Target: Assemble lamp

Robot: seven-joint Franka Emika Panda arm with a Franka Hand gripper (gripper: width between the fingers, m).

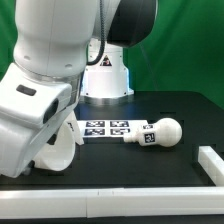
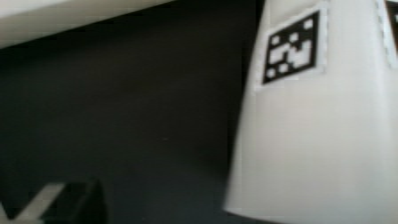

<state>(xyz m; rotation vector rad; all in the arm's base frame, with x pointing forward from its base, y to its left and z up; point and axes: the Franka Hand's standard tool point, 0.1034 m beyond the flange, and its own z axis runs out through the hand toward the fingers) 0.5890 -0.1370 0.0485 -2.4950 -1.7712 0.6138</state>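
Hidden by the arm: in the exterior view the arm [image 1: 45, 70] fills the picture from 12 o'clock round through 9 to 7, and I can't see the gripper behind it at all.
Gripper state: I cannot tell how wide it stands or whether it has hold of anything. The wrist view gives me only a blurred grey sliver at the frame's edge, likely a finger [image 2: 47, 204], with no second one to judge a gap by.
Shade: in the wrist view the shade [image 2: 311, 130] is a big white tapered body close to the camera and cut off by the frame. One square tag [image 2: 294, 45] shows on its wall.
Shade versus gripper: the shade is near the grey sliver, with dark table between them in the wrist view. I can't say whether they touch anywhere out of frame.
Shade, exterior view: a large part of a white tapered body shows under the arm at about 8 o'clock. I take it for the shade but can't be sure.
Bulb: the bulb [image 1: 165, 132] lies on its side on the black table [image 1: 150, 170], at 3 o'clock from the picture's centre. Its round head points to 3 o'clock, and its tagged stem points to 9, just beside the marker board [image 1: 105, 128].
Pedestal: the white pedestal [image 1: 105, 78] stands at 12 o'clock from the marker board, with its top covered by the arm.
Rail: a white rail [image 1: 212, 165] at 4 o'clock runs off the frame.
Unclear: I can't identify the pale strip [image 2: 71, 20] in the wrist view.
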